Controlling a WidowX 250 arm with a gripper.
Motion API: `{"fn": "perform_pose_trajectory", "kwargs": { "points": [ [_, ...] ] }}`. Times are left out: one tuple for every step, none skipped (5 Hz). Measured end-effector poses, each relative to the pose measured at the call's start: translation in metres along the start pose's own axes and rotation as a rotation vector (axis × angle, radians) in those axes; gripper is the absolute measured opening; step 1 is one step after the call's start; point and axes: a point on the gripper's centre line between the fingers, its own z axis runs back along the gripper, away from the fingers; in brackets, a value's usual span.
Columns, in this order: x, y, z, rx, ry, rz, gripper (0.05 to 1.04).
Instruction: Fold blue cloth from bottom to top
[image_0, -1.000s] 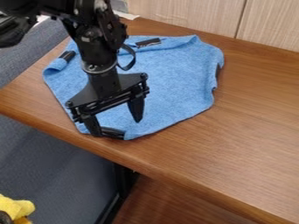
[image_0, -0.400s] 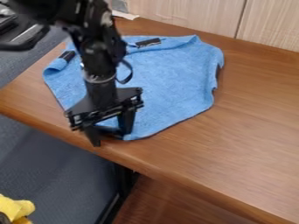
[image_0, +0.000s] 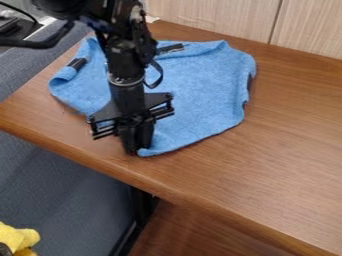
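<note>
1. the blue cloth (image_0: 200, 95) lies on the wooden surface (image_0: 274, 150), spreading up and to the right from the hand (image_0: 137, 146), which is at its bottom corner near the front edge of the surface
2. the hand is clenched, with its fingers close together, and looks to be grasping that corner; the cloth bunches just beside the fingertips
3. the fold should run from this corner up towards the wood panel (image_0: 207, 20), over the broad middle of the cloth; the sheet is too irregular for a clear long axis
4. the one black arm (image_0: 123, 57) comes down from the upper left and crosses the cloth's left part, so the corner probably needs lifting before it is carried up
5. the far edge looks rolled near a black patch (image_0: 171, 48), and a thin grip could slip
</note>
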Motion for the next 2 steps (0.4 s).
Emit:
{"fn": "perform_pose_trajectory", "kwargs": {
  "points": [
    [-0.0008, -0.0007, 0.0012, -0.008, 0.002, -0.015, 0.1],
    [-0.006, 0.002, 0.0025, -0.015, 0.012, -0.033, 0.083]
  ]
}}
